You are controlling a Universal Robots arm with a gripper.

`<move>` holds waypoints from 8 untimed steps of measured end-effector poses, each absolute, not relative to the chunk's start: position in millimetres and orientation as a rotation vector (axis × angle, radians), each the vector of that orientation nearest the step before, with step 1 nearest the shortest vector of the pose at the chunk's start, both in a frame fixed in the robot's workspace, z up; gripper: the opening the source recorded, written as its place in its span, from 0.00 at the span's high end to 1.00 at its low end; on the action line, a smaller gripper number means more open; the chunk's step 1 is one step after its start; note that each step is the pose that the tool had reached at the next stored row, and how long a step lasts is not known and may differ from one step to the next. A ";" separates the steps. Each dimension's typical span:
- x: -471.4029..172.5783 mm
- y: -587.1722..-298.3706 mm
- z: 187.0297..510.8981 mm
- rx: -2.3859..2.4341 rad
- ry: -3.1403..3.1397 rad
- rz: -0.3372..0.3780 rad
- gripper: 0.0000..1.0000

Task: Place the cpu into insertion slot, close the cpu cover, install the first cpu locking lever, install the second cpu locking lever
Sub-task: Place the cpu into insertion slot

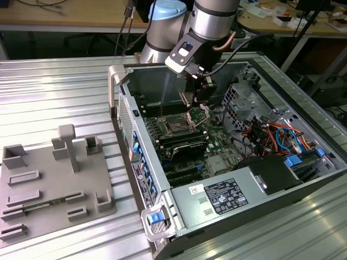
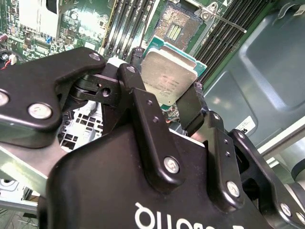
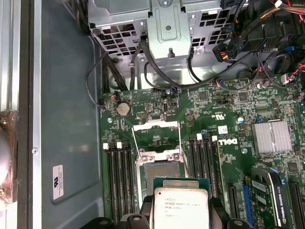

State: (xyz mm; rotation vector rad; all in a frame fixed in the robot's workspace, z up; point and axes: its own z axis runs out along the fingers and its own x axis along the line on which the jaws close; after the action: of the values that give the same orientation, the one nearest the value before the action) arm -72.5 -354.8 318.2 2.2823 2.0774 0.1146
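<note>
Jaws pinch the cpu [image 2: 167,76] by two opposite edges; the gripper [image 2: 164,98] holds it above the board, near the slot [image 3: 161,169] but not yet in it, with the cover [image 3: 156,125] raised open beyond. Seating it well likely means squaring the chip to the socket, keeping it level and lowering it straight, never dragging it across the contacts or knocking the cover. The case [image 1: 141,146] lies open on a ribbed metal table [image 1: 54,92], with a grey tray [image 1: 54,184] at the exterior view's left and cluttered benches [image 1: 70,16] behind
</note>
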 end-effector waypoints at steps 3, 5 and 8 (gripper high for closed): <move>-72.5 -354.8 318.2 2.282 2.077 0.115 0.46; -72.5 -354.8 318.2 2.282 2.077 0.115 0.46; -72.5 -354.8 318.0 2.283 2.078 0.116 0.46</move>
State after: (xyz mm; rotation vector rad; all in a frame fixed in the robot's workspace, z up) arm -72.5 -354.8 318.0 2.2828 2.0777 0.1157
